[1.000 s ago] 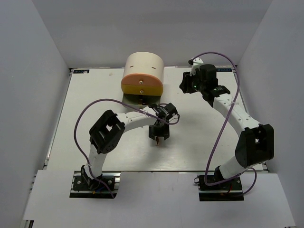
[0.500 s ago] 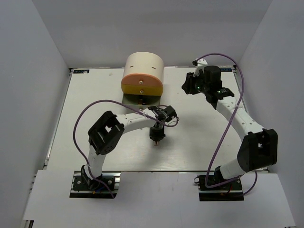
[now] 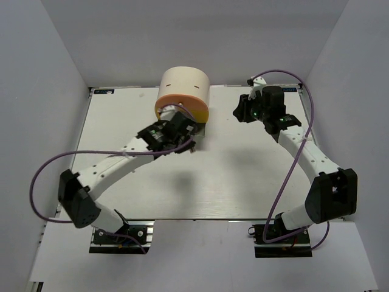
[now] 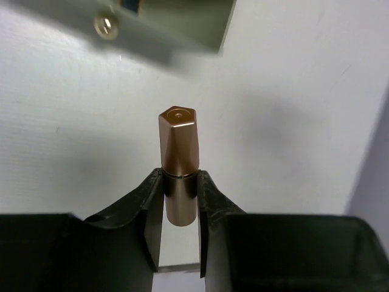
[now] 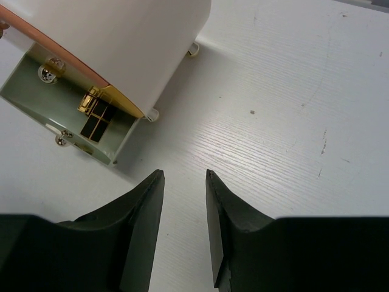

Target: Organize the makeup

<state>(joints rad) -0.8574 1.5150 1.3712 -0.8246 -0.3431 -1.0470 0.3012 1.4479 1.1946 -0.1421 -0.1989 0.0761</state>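
Because the copper lipstick (image 4: 179, 152) is pinched low on its body between the left fingers (image 4: 152, 213), its faceted cap juts out free ahead of them. The cap is aimed at the open drawer (image 4: 176, 24) of the cream box (image 3: 185, 85), a grip that looks meant for sliding it in cap-first. It hangs above the counter (image 5: 292, 121), just short of the drawer's edge. One gold-and-black case (image 5: 97, 118) lies inside that drawer. The right fingers (image 5: 143, 225) stand narrowly parted and hold nothing. They hover beside the box, probably kept aside so the left arm has room.
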